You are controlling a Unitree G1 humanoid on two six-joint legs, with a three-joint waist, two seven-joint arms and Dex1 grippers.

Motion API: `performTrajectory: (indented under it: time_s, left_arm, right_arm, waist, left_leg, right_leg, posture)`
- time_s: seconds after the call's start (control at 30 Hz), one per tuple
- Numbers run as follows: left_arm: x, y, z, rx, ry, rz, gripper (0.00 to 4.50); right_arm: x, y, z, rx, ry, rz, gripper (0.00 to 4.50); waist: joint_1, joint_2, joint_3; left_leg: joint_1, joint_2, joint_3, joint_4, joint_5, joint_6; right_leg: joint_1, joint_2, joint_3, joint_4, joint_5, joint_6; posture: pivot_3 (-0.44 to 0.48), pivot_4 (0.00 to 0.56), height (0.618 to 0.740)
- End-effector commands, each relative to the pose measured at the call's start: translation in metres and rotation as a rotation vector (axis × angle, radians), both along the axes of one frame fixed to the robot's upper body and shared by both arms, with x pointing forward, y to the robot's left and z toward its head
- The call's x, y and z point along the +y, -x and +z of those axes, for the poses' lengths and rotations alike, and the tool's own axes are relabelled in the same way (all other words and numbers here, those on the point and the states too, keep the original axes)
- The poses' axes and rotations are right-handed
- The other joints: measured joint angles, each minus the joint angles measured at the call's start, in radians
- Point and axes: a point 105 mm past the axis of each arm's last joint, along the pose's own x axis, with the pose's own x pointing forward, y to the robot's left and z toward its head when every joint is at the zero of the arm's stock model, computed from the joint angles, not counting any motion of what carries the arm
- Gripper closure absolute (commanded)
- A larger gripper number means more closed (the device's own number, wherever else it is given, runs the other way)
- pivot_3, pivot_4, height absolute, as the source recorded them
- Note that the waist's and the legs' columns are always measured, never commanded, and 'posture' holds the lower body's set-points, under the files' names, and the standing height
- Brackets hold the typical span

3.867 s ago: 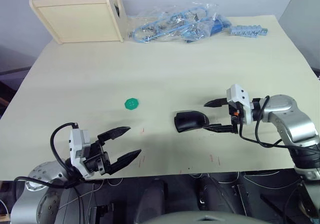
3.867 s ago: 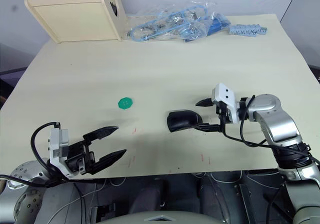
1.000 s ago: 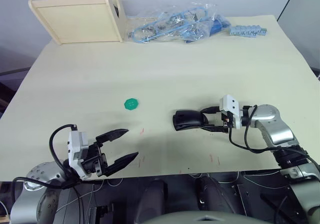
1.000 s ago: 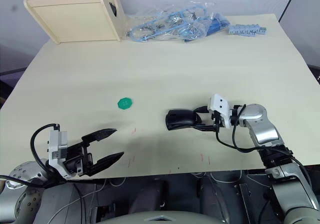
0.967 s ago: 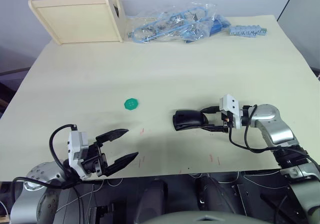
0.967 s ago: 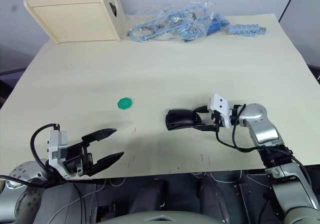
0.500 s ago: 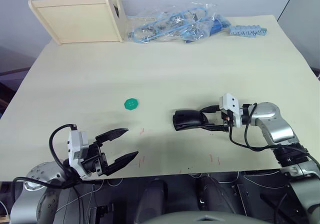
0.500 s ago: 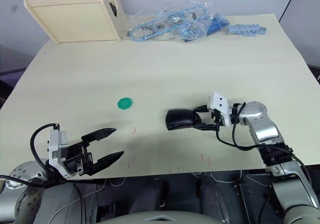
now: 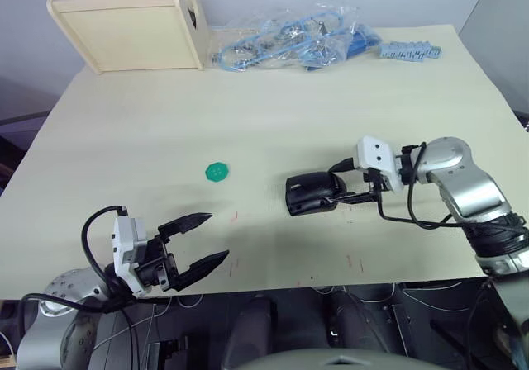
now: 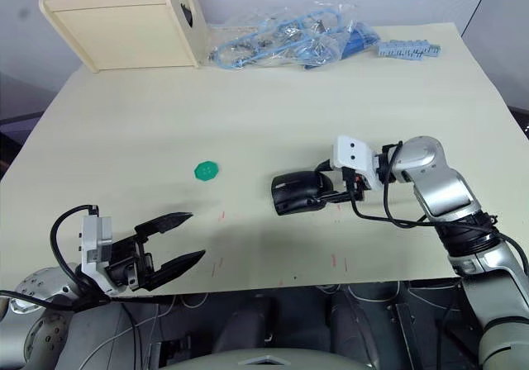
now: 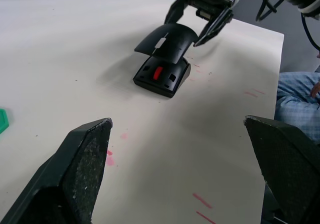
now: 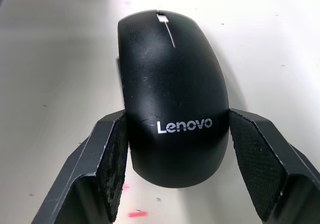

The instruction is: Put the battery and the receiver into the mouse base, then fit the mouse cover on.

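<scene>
The mouse cover (image 12: 172, 91) bears the white brand name "Lenovo".

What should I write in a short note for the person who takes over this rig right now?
Right gripper: jaws shut on the mouse cover, held over the mouse base.
Left gripper: jaws open, empty, near the table's front edge.
Cover is raised at the front; the base's red patch shows underneath. Battery and receiver: cannot tell whether they are inside.
Left: press the cover fully closed, then release.
</scene>
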Motion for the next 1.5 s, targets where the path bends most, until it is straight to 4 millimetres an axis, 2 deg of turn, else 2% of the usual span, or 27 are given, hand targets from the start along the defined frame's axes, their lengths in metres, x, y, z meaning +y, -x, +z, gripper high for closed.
performTrajectory:
  time_s: [0.03, 0.43, 0.93, 1.5]
  left_arm:
    - [-0.003, 0.002, 0.007, -0.028, -0.005, -0.015, 0.00]
    - [-0.004, 0.004, 0.006, -0.025, -0.005, -0.018, 0.00]
    - [-0.005, 0.003, 0.006, -0.026, -0.005, -0.022, 0.00]
    - [-0.003, 0.004, 0.005, -0.022, -0.004, -0.020, 0.00]
  right_arm:
    - [0.004, 0.001, 0.005, -0.025, 0.011, 0.008, 1.38]
    - [-0.002, -0.002, -0.009, -0.016, 0.055, -0.021, 1.38]
    - [-0.006, -0.006, -0.013, -0.037, 0.090, -0.023, 1.38]
    - [-0.002, -0.008, -0.011, -0.045, 0.116, 0.018, 1.38]
  waist:
    - [0.000, 0.000, 0.000]
    - [0.001, 0.000, 0.000]
    - [0.000, 0.000, 0.000]
    - [0.000, 0.000, 0.000]
  left_leg:
    - [0.000, 0.000, 0.000, 0.000, 0.000, 0.000]
    - [0.000, 0.000, 0.000, 0.000, 0.000, 0.000]
    - [0.000, 0.000, 0.000, 0.000, 0.000, 0.000]
    - [0.000, 0.000, 0.000, 0.000, 0.000, 0.000]
  right_leg:
    - [0.000, 0.000, 0.000, 0.000, 0.000, 0.000]
    - [0.000, 0.000, 0.000, 0.000, 0.000, 0.000]
    - [0.000, 0.000, 0.000, 0.000, 0.000, 0.000]
    - [0.000, 0.000, 0.000, 0.000, 0.000, 0.000]
  posture:
    - [0.000, 0.150, 0.740]
    - [0.000, 0.150, 0.740]
    - [0.000, 0.150, 0.740]
    - [0.000, 0.150, 0.740]
